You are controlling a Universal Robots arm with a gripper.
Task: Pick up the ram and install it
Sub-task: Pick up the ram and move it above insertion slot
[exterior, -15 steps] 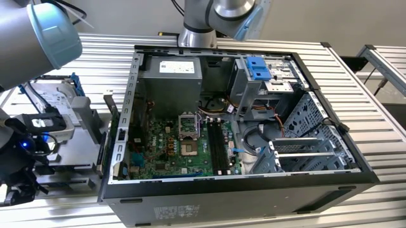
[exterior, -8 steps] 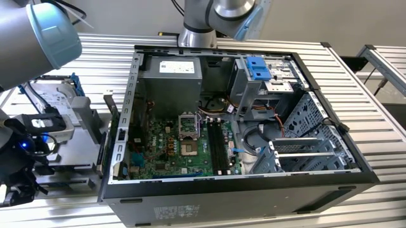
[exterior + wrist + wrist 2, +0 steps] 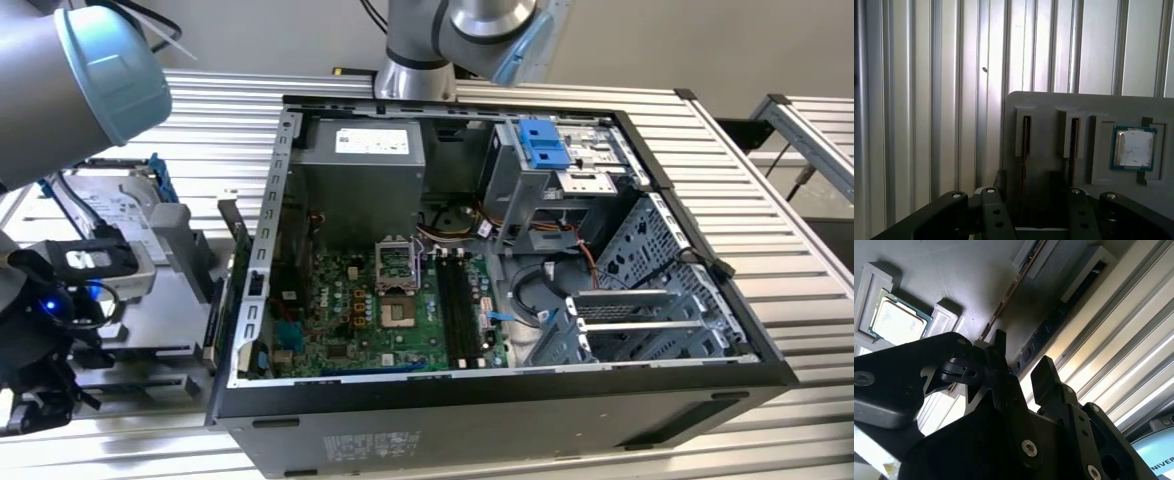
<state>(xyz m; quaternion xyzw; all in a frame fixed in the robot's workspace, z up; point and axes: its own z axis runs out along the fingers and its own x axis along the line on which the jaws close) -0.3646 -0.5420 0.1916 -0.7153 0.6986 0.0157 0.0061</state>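
First wrist view: the gripper (image 3: pixel 1029 197) has its jaws spread, one finger on each side of the ram (image 3: pixel 1025 150), which stands on edge in a gray tray (image 3: pixel 1054 102), in the slot farther from the square chip (image 3: pixel 1134 147). A second stick (image 3: pixel 1072 145) fills the nearer slot.

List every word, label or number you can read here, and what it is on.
None can be read.
White label on the power supply: too small.
Stickers on the computer case: too small.
Lettering on the arm's joint cap: cut off by the picture's edge.
Silver chip: no print legible.
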